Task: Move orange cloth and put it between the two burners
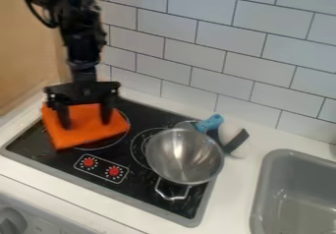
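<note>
The gripper [85,119] hangs over the left part of the black stove, its two fingers apart on either side of the middle of the orange cloth [87,134]. The cloth lies spread out and slightly rumpled over the left burner [121,135], covering most of it. Whether the fingertips touch the cloth, I cannot tell. The right burner [138,147] is partly hidden under a metal bowl.
The metal bowl [183,157] stands on the stove's right side, its wire handle toward the front. Behind it lie a blue-handled item [210,123] and a white object with a black band [231,130]. A grey sink [266,189] is at the right; a tiled wall stands behind.
</note>
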Controlling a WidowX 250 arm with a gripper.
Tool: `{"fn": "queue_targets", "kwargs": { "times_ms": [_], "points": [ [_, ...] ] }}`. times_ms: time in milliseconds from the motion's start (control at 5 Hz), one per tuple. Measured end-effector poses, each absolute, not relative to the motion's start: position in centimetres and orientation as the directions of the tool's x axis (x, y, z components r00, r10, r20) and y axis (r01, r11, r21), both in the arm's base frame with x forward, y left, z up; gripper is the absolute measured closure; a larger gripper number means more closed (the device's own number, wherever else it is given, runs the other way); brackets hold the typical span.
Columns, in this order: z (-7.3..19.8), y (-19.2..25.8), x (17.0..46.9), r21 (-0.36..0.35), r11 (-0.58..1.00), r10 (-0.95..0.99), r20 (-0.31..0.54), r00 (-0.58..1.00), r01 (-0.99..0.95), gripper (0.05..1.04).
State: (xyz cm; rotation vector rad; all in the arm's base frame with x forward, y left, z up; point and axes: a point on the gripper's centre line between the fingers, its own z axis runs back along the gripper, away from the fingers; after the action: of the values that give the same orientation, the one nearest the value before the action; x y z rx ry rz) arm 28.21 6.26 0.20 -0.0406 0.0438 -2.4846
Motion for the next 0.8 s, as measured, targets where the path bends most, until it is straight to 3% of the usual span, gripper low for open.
{"fn": "queue_targets", "kwargs": {
  "times_ms": [800],
  "points": [
    [0.6,-0.6,32.6,-0.050,-0.882,-0.469,-0.007,-0.883,0.468,0.085]
  ]
}}
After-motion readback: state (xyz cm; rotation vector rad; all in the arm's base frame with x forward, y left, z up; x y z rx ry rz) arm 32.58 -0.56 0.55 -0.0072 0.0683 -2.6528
